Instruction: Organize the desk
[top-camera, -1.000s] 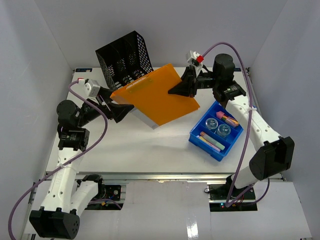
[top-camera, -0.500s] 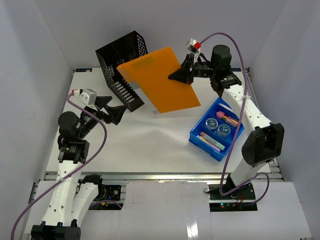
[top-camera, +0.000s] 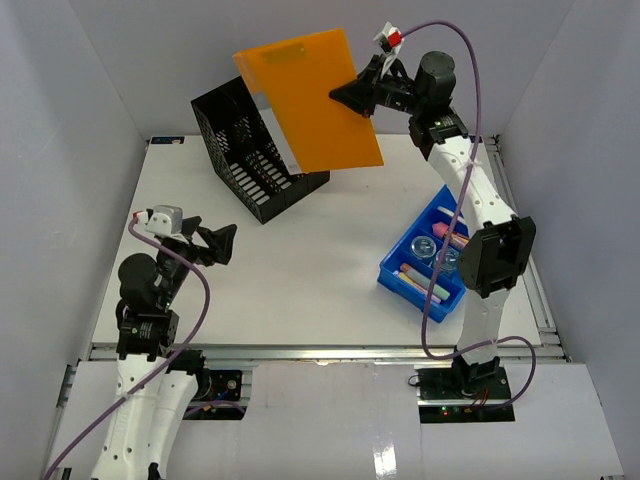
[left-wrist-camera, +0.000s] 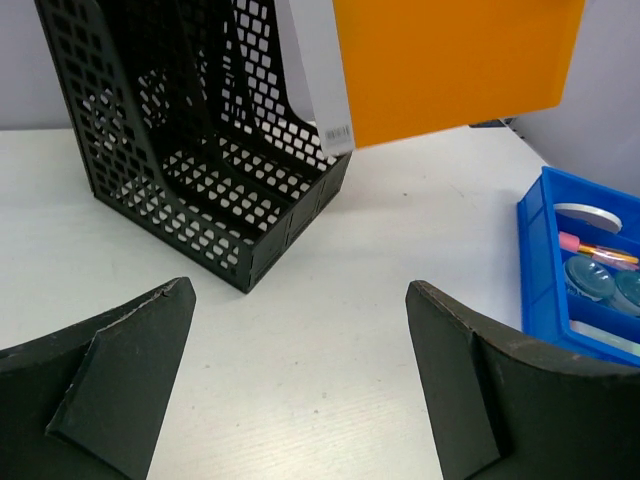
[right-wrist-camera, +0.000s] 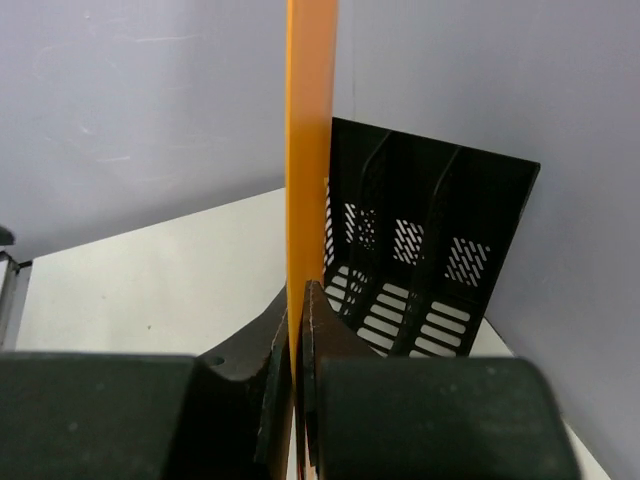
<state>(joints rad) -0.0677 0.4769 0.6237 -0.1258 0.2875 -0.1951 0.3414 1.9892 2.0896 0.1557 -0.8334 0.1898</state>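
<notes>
From the top camera I am seeing the right claw (top-camera: 345, 97) pinching the near edge of an orange folder (top-camera: 315, 100) and holding it up in the air. The folder is spreading out ahead of the claw's tips, over the back of the desk (top-camera: 300, 260). A black file rack (top-camera: 255, 150) is sitting on the desk below the folder's left side, tipped back with its open slots facing up. The left claw (top-camera: 222, 243) is hanging well above the desk with its jaws spread wide and nothing between them. The rack is standing well ahead of it. A blue tray (top-camera: 400, 275) is lying on the desk, well off to that claw's right.

Through the left wrist camera, the left claw (left-wrist-camera: 298, 290) is gaping wide over bare desk (left-wrist-camera: 400, 220). The rack (left-wrist-camera: 200, 150) is standing ahead and a little left of the tips. The folder (left-wrist-camera: 450, 60) is hanging above and ahead, with a white sheet (left-wrist-camera: 315, 70) showing along its left edge. I cannot tell whether that is loose paper or part of the folder. The tray (left-wrist-camera: 535, 250) is showing at the right.

Through the right wrist camera, the right claw (right-wrist-camera: 298, 290) is clamping the folder (right-wrist-camera: 312, 130) edge-on, with the jaws nearly together. The rack (right-wrist-camera: 430, 230) is sitting beyond the tips, to the right, on the desk (right-wrist-camera: 150, 270).
</notes>
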